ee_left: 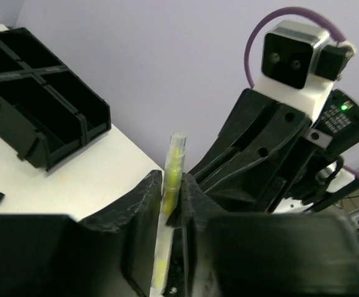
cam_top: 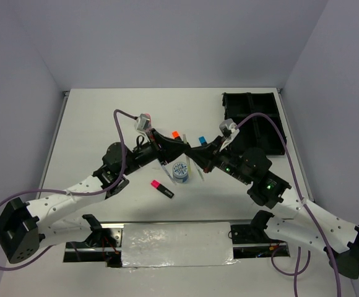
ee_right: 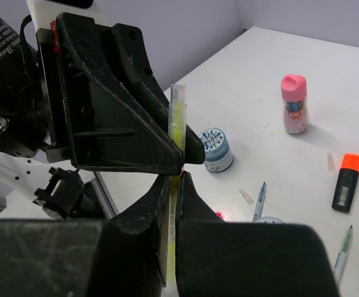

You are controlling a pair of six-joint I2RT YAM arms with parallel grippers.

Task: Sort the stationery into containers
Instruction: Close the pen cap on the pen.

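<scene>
A thin pale yellow pen is pinched by both grippers at once above the table's middle. My left gripper is shut on it, and my right gripper is shut on the same pen from the opposite side. In the top view the left gripper and right gripper meet tip to tip. The black organiser tray stands at the far right. On the table lie a patterned tub, a pink-capped highlighter, an orange-capped highlighter and a blue-capped one.
The right wrist view shows a pink bottle standing upright, the orange highlighter, a patterned tub and two loose pens. The tray also shows in the left wrist view.
</scene>
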